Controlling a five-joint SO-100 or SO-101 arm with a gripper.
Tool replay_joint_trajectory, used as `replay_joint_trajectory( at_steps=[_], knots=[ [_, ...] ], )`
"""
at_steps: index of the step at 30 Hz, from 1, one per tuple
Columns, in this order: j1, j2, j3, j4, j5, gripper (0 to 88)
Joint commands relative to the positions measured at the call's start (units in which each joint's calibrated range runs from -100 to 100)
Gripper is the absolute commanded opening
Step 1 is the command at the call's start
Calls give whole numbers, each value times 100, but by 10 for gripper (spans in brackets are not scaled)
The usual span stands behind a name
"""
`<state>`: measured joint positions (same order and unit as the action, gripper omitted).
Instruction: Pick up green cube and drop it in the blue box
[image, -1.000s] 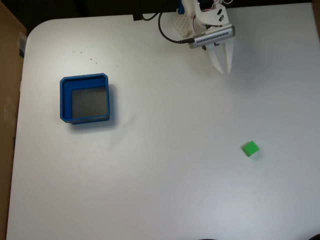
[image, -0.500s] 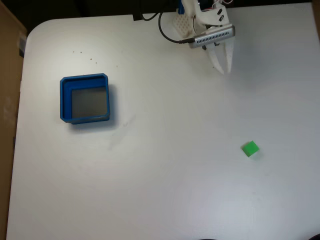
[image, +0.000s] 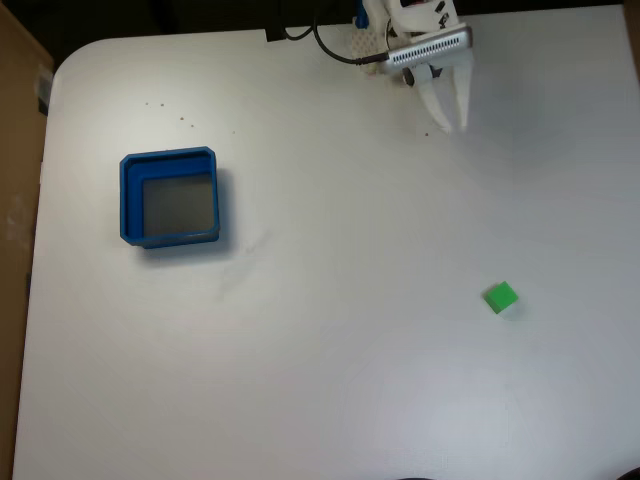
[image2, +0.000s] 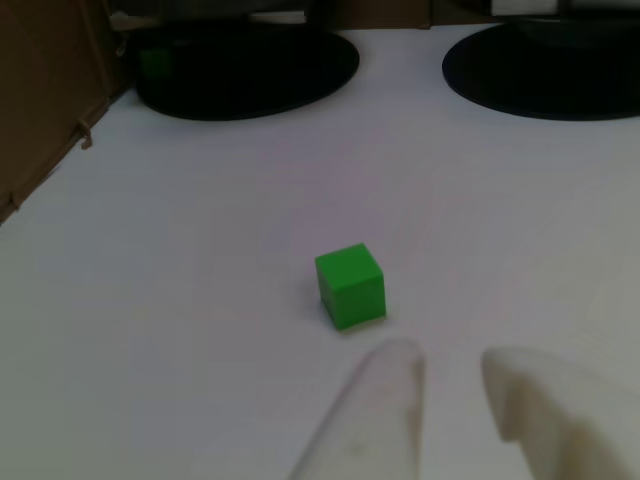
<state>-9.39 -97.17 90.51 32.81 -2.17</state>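
The green cube (image: 501, 297) lies alone on the white table at the right of the fixed view, well below my gripper (image: 447, 122), which hangs near the table's top edge. In the other view the green cube (image2: 350, 285) sits just beyond my gripper (image2: 450, 365) and a little to its left. The two white fingers stand slightly apart with bare table showing between them, but the gripper is nearly shut and holds nothing. The blue box (image: 168, 157) rests far to the left, its grey floor bare.
A brown cardboard wall (image: 15, 200) runs along the table's left side and is the cardboard (image2: 40, 100) in the other view. Two black round discs (image2: 250, 65) (image2: 550, 70) lie beyond the cube. A black cable (image: 335, 58) loops at the arm's base.
The gripper has shifted slightly toward the top edge of the table and its fingers have parted a little. Cube and box have not moved.
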Motion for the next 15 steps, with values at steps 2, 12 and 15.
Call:
replay_joint_trajectory(
  at_steps=[2, 12, 15],
  knots=[
    [-8, 645, -722, -129, 24, 15],
    [-15, 3328, -2673, -113, 20, 15],
    [-15, 4130, -3306, -104, 20, 15]
  ],
)
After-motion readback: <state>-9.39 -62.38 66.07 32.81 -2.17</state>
